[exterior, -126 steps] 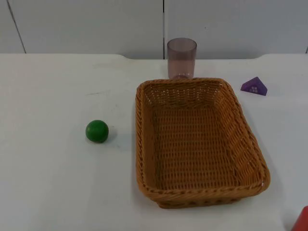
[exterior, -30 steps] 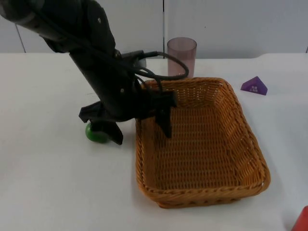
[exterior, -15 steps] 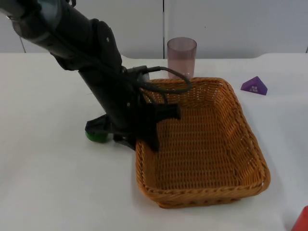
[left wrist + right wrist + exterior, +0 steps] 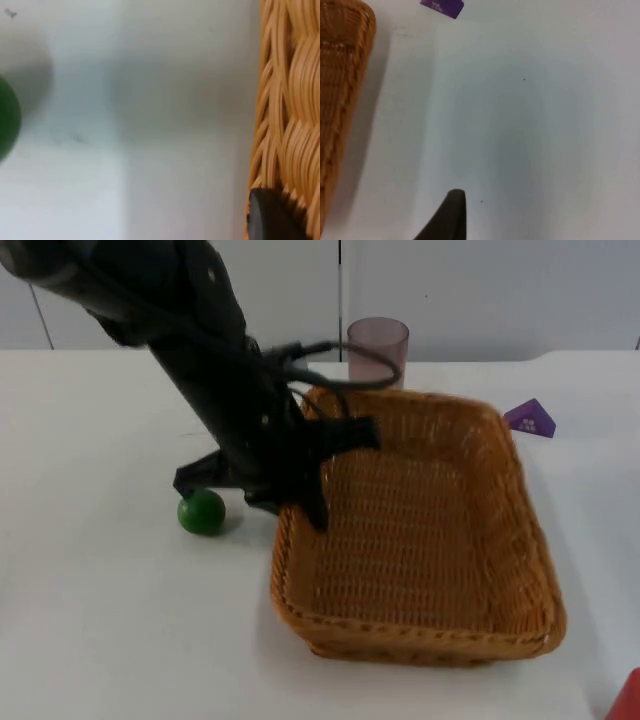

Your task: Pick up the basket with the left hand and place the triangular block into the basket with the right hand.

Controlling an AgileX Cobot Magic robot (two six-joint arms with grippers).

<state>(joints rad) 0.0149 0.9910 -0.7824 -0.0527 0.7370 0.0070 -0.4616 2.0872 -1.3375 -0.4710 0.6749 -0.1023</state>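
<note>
Desk is the largest thing: one white top that ends at the grey partition wall. On it stands one wicker basket, rectangular, with its long axis running from the far edge toward the near edge. The basket looks tilted, its left wall raised from the desk, so I judge that the lift is in progress.

One left gripper sits on the left rim of the basket, about midway along it. One finger goes down inside the wall and the other stays outside; in the left wrist view a black fingertip lies against the woven rim. The jaws stand narrow, clamped on this rim.

One right gripper shows a single dark fingertip in the right wrist view; whether it is wide or narrow I cannot tell. It looks across bare desk, with the basket's right wall beside it.

One translucent cup stands at the far edge, just behind the basket. One green ball lies near the left gripper, outside the basket. One red thing is at the near-right corner; I cannot tell what.

One purple triangular block lies toward the far-right part of the desk, just beside the basket's far-right corner. From the right gripper it lies ahead, past open desk. The right arm is clearly nearer to it, so this arm should reach forward.
</note>
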